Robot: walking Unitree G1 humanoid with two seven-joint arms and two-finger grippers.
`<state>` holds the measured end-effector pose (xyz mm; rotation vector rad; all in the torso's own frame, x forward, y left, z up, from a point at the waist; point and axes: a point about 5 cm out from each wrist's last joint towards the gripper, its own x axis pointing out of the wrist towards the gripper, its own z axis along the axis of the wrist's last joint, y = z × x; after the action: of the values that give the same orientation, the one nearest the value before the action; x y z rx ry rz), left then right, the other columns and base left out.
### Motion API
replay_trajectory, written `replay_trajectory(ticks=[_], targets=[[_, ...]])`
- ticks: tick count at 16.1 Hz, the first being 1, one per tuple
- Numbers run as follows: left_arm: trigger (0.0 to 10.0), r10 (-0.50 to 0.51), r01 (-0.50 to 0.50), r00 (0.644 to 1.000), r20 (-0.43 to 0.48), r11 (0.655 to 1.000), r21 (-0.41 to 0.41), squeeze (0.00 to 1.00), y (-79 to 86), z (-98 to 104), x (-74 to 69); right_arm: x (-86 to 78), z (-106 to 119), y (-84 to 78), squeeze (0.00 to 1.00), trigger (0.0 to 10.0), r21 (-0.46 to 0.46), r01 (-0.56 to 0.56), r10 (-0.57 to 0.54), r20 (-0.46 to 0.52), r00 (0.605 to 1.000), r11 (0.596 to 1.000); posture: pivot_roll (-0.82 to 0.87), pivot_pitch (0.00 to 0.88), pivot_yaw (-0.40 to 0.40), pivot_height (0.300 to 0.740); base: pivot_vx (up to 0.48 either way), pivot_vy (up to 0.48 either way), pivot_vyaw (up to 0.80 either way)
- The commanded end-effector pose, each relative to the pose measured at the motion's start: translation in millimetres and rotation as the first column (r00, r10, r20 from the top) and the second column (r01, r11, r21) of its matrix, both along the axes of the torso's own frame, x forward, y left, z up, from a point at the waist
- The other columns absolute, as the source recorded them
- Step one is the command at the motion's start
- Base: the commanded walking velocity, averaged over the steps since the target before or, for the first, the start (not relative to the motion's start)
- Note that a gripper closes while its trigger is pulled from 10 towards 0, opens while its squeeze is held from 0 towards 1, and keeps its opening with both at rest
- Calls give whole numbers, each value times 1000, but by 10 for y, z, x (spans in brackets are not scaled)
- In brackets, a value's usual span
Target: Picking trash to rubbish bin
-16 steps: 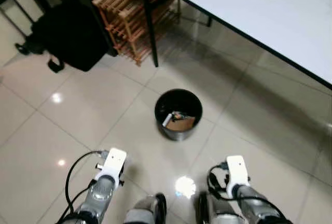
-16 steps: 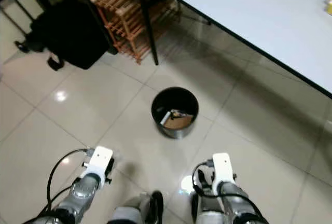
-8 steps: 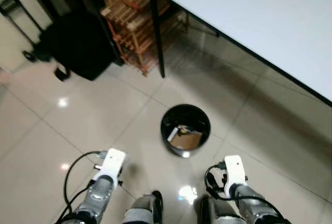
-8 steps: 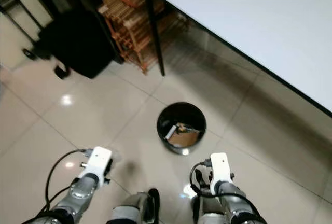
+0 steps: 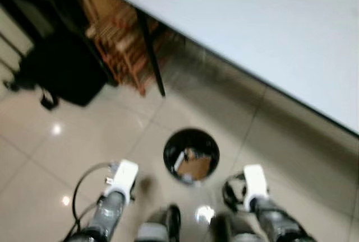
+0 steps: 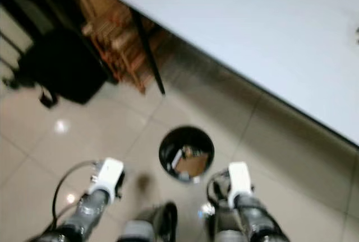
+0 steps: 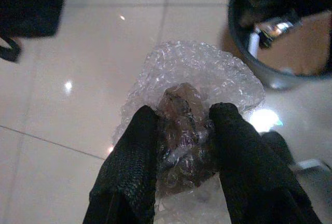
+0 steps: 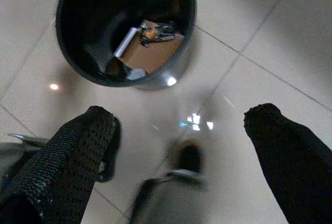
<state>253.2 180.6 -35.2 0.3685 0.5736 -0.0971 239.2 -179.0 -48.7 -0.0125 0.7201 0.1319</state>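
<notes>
While its two black fingers (image 7: pixel 132 167) clamp a crumpled wad of clear bubble wrap (image 7: pixel 194 94), the left end effector (image 7: pixel 179 164) hangs over the glossy beige tiled floor (image 7: pixel 78 79), just beside the round black rubbish bin (image 8: pixel 127 32). Cardboard and scraps lie inside the bin. Fingers spread wide and holding nothing, the right end effector (image 8: pixel 181 156) hovers near the bin, before a white table (image 5: pixel 252 35).
</notes>
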Motion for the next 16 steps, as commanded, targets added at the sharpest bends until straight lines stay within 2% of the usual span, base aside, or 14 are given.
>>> replay_trajectory(ticks=[1, 16], targets=[[10000, -3, 3, 999, -42, 1000, -5, 0, -25, -85, -104, -128, -74, -119, 0, 10000, -20, 21, -22, -46, 999, 1000, 56, 271, 101, 740, 285, 0, 0], [10000, -3, 3, 999, -43, 1000, -5, 0, -49, -87, -102, -136, -79, -130, 0, 10000, -24, 24, -26, -50, 998, 999, 56, 285, 100, 740, 322, 0, 0]])
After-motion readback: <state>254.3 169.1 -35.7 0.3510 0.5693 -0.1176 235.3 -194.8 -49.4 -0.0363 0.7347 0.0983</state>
